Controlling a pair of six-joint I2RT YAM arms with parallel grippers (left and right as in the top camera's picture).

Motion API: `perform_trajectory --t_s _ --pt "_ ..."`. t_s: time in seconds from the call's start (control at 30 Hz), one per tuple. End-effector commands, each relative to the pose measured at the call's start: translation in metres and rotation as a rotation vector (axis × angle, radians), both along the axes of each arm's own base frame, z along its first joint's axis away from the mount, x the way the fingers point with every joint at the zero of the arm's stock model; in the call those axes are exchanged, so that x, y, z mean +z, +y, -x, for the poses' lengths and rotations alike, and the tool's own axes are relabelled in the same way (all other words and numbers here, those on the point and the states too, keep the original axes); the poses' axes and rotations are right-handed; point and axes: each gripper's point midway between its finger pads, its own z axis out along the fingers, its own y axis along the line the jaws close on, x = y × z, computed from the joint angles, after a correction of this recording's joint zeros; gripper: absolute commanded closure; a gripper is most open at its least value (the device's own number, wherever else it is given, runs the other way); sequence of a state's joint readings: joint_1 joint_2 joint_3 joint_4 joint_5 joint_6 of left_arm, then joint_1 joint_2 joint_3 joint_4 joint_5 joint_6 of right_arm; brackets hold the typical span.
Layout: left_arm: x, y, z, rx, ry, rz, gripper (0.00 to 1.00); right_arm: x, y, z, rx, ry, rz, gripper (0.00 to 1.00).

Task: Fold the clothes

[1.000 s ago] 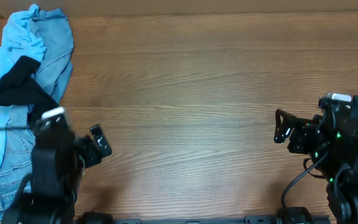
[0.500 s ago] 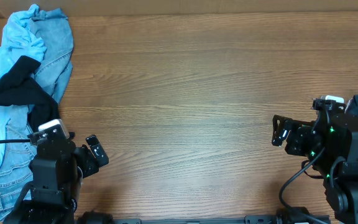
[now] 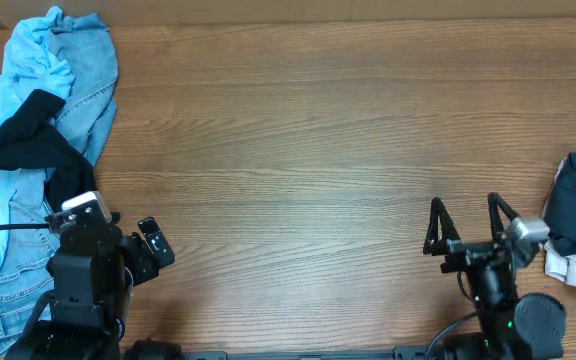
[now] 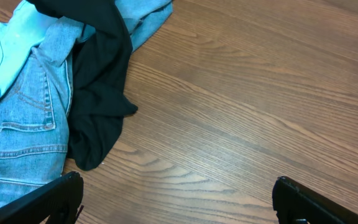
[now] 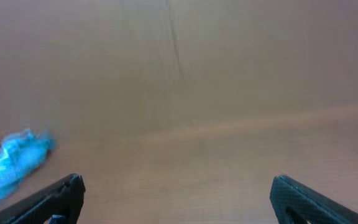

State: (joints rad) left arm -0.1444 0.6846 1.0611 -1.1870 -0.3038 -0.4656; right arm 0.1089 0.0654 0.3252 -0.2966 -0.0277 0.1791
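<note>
Left gripper [image 4: 179, 194], right gripper [image 3: 465, 222] both spread, empty. Risk: black top [image 4: 101, 81] tangled on jeans [image 4: 23, 124], grab lifts both.

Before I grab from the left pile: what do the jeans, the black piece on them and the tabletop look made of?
Jeans: light-blue denim, matte; tan seam stitching and a patch pocket show.
Black garment: thin, soft knit, perhaps cotton jersey; it drapes limply with no sheen.
Table: wood or wood-look laminate, smooth, with long grain lines.
</note>
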Motion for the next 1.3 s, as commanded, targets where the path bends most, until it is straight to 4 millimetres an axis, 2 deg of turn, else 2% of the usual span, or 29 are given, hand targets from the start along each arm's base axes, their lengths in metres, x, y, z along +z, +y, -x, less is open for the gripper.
perform_trajectory --t_s 0.0,0.2,0.97,1.07,1.17,1.2,1.27 --pt "-0.001 0.002 0.0 0.013 -0.002 -0.006 0.0 -0.015 0.005 -0.005 0.022 -0.058 -0.003 0.0" --pt "-0.001 0.002 0.0 0.013 -0.003 -0.006 0.0 -0.087 0.003 -0.023 -0.003 0.042 0.008 0.0" --pt "-0.001 0.002 0.0 0.013 -0.003 -0.006 0.0 -0.086 0.001 -0.023 -0.015 0.04 0.008 0.0" --pt "0.0 0.007 0.007 0.035 -0.007 -0.005 0.0 -0.086 0.001 -0.023 -0.015 0.04 0.008 0.0" --pt "-0.007 0.02 0.024 0.104 -0.034 -0.002 0.0 -0.086 0.001 -0.023 -0.015 0.04 0.008 0.0" --pt "-0.019 0.025 0.025 0.118 -0.07 -0.01 0.0 -0.086 0.001 -0.023 -0.015 0.04 0.008 0.0" --pt "-0.036 0.02 0.018 0.041 -0.13 -0.039 0.0 -0.086 0.001 -0.023 -0.015 0.04 0.008 0.0"
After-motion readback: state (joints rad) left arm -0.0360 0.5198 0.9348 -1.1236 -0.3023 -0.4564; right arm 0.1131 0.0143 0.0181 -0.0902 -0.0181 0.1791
